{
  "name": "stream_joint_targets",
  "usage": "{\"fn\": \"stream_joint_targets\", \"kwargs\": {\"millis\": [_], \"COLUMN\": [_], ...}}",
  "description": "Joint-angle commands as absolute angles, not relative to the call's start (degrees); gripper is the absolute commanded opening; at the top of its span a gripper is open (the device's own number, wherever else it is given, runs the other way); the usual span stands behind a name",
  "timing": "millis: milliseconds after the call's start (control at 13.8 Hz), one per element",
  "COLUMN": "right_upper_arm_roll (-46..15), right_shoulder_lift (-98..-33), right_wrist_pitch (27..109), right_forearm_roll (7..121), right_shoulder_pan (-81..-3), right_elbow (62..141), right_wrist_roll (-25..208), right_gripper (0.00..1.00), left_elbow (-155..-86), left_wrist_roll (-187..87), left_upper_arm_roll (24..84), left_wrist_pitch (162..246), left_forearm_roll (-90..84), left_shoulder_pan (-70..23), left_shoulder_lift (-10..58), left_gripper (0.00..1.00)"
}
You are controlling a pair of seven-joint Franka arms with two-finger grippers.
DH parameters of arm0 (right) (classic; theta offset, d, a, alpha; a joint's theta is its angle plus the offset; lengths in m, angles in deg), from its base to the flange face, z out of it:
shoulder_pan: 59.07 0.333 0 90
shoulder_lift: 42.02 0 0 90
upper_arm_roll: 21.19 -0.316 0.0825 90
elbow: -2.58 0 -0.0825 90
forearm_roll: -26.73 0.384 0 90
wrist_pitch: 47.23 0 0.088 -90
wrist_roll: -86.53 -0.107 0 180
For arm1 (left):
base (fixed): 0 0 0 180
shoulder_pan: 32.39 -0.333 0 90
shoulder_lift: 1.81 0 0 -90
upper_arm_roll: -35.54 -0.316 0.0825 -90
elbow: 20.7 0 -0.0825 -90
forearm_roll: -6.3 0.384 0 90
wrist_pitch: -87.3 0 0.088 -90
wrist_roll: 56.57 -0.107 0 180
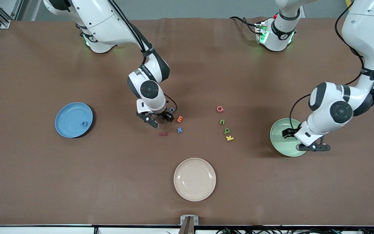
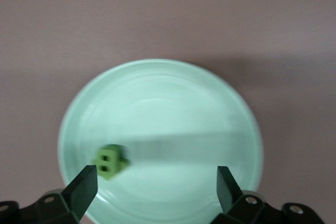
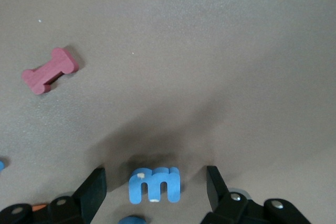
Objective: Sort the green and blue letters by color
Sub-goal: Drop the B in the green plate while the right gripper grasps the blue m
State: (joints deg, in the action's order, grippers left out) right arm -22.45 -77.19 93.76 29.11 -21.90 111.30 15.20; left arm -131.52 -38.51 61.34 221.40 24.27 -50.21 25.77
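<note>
Closing your right gripper point(image 3: 155, 187) crookedly could flick the blue letter point(image 3: 155, 184) on the table between its wide-apart fingers. Your left gripper point(image 2: 157, 184), wide and empty, hangs over the green plate point(image 2: 231, 108) holding a green letter point(image 2: 110, 161).

Your right gripper point(image 3: 155, 190) straddles a blue letter point(image 3: 155, 184), fingers open, with bare table on both flanks; the red letter point(image 3: 50, 70) lies well apart. An orange letter point(image 1: 180, 119) crowds just beside.

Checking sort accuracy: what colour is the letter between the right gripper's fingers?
Blue letter, clearest in the right wrist view.
</note>
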Motion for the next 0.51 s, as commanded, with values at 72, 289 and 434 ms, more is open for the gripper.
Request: {"fn": "stream_joint_targets", "kwargs": {"millis": [72,289,434], "right_upper_arm_roll": [-21.9,-21.9,-21.9], "right_shoulder_lift": [-77.9,-77.9,-77.9], "right_wrist_pitch": [93.6,93.5,93.3], "right_forearm_roll": [27.8,27.5,27.5], "right_shoulder_pan": [-21.5,-21.5,-21.7], "right_elbow": [110.6,110.6,110.5], "right_wrist_roll": [15.0,15.1,15.1], "right_gripper": [0.60,0.31,0.07], "left_elbow": [-129.2,-124.2,-120.2], "left_wrist_roll": [-24.1,-13.9,-6.3], "left_upper_arm_roll": [66.0,65.8,65.4], "left_wrist_pitch": [219.0,219.0,219.0], "left_forearm_roll": [24.9,24.9,25.4], "left_shoulder_pan": [-46.1,-38.7,-34.4], "left_shoulder_lift": [25.3,29.7,33.5], "left_gripper": [0.91,0.79,0.76]}}
